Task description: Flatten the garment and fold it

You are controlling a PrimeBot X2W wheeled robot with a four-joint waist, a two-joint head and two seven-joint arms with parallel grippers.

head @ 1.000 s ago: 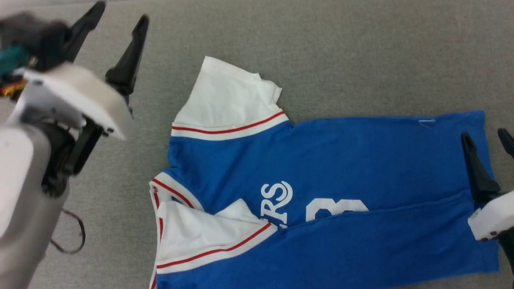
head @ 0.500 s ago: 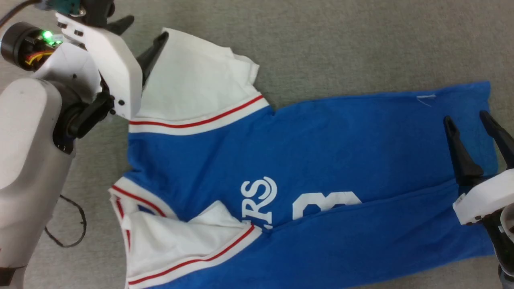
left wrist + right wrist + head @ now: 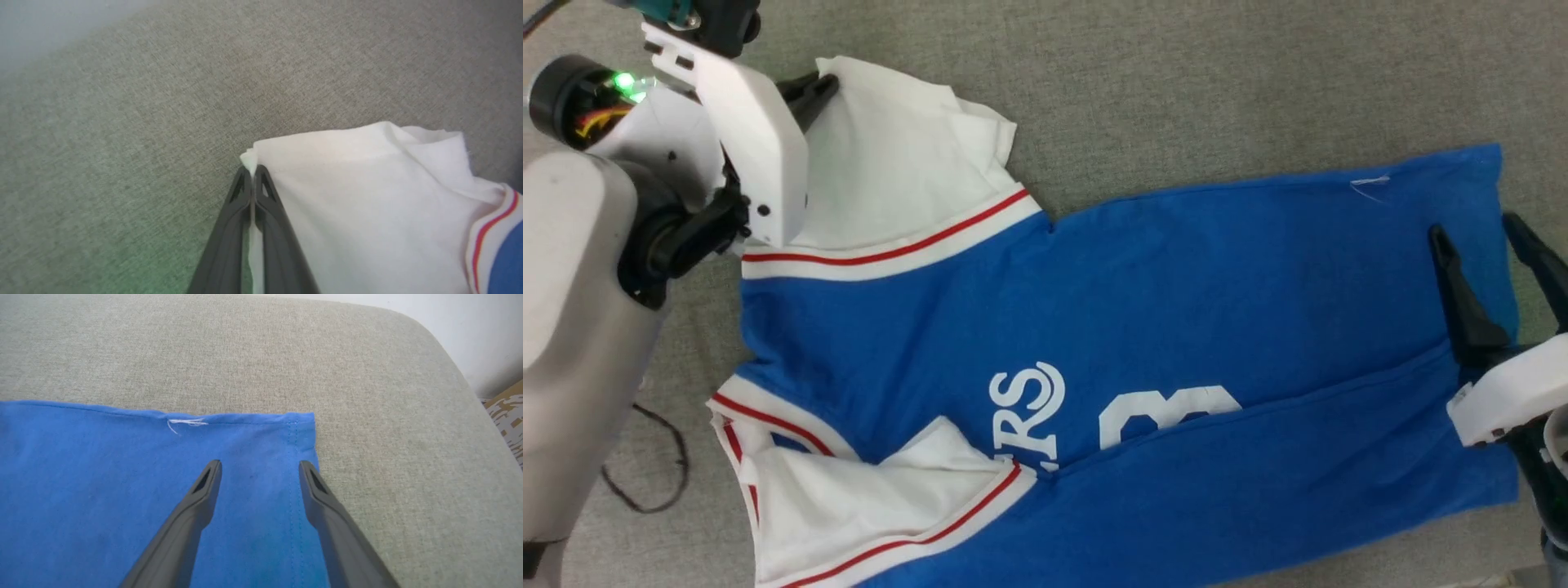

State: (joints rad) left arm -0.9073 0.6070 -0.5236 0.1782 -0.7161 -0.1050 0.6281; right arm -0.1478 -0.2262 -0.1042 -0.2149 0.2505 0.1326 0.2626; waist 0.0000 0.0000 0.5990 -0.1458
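Note:
The blue jersey T-shirt point(image 3: 1176, 327) lies sideways on the grey surface, collar point(image 3: 760, 416) at the left, hem at the right, white letters on its front. Its lower edge is folded over along a crease. My left gripper point(image 3: 821, 82) is shut on the corner of the upper white sleeve point(image 3: 898, 163); the left wrist view shows white cloth point(image 3: 367, 196) pinched between the fingers point(image 3: 229, 228). My right gripper point(image 3: 1474, 233) is open above the hem's upper corner point(image 3: 302, 428), with nothing between its fingers point(image 3: 196, 498).
A grey fabric surface point(image 3: 1217, 73) lies under everything; its rounded edge point(image 3: 449, 355) shows in the right wrist view, with a plain pale surface and a brown patterned object point(image 3: 508, 412) beyond. A thin dark cable point(image 3: 645, 482) loops near my left forearm. A white thread point(image 3: 186, 422) sits on the shirt's upper side edge, near the hem.
My left gripper came down onto the upper white sleeve and shut on its corner. The head camera shifted, so the shirt now sits further left. The right gripper stays open over the hem.

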